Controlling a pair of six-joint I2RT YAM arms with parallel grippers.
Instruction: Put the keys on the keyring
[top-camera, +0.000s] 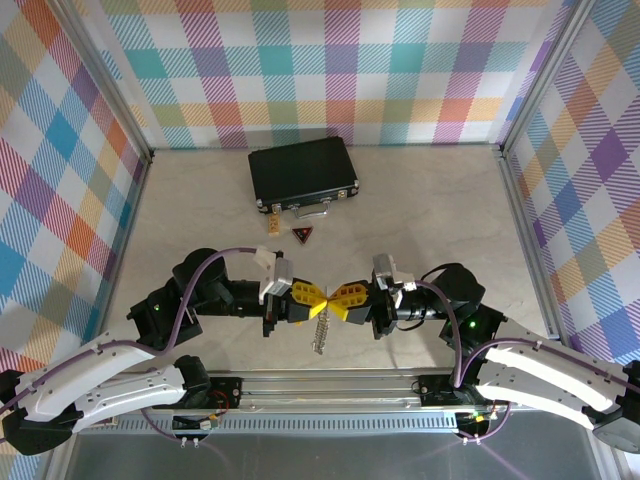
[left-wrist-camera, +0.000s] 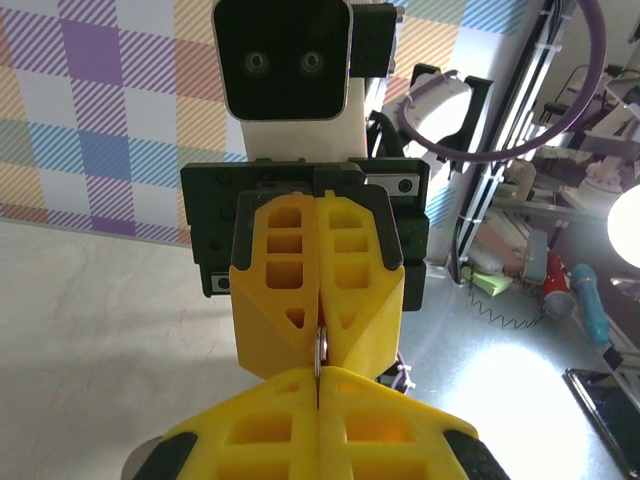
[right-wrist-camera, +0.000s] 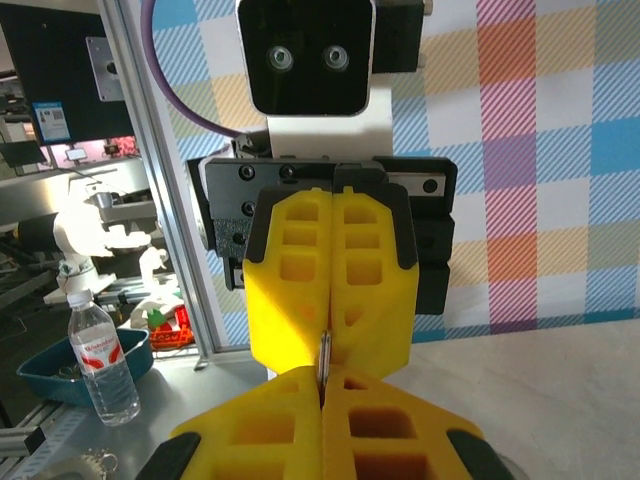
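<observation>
**Both Finger Pairs Clamping the Keyring; Key Lying Apart**

The left fingers (top-camera: 310, 297) and the right fingers (top-camera: 347, 297) are meeting tip to tip over the near centre of the worktop (top-camera: 450, 220). The arms are reaching inward from either side. Each yellow pair is pressing fully together, and no gap is showing along either seam.

In both wrist views a thin silvery strip is sitting upright at the junction of the two pairs. It is entering the seam of the opposing fingers and the seam of the camera's own fingers. Each pair is therefore pinching the metal of the keyring (top-camera: 320, 330).

In the top view the remainder of the keyring is hanging from the junction as a toothed, chain-like length, trailing toward the near edge. It cannot be told whether its lower end is touching the worktop.

The key (top-camera: 272, 225), a tiny item with a yellow head, is lying on the worktop well apart from both finger pairs. It is resting just in front of the left front corner of the black case (top-camera: 305, 172). A dark triangular tag (top-camera: 303, 234) with a red mark is lying near the key, to its right.

The black case is lying flat and closed at the far centre of the worktop. Its silver handle (top-camera: 322, 211) is facing the arms.
</observation>
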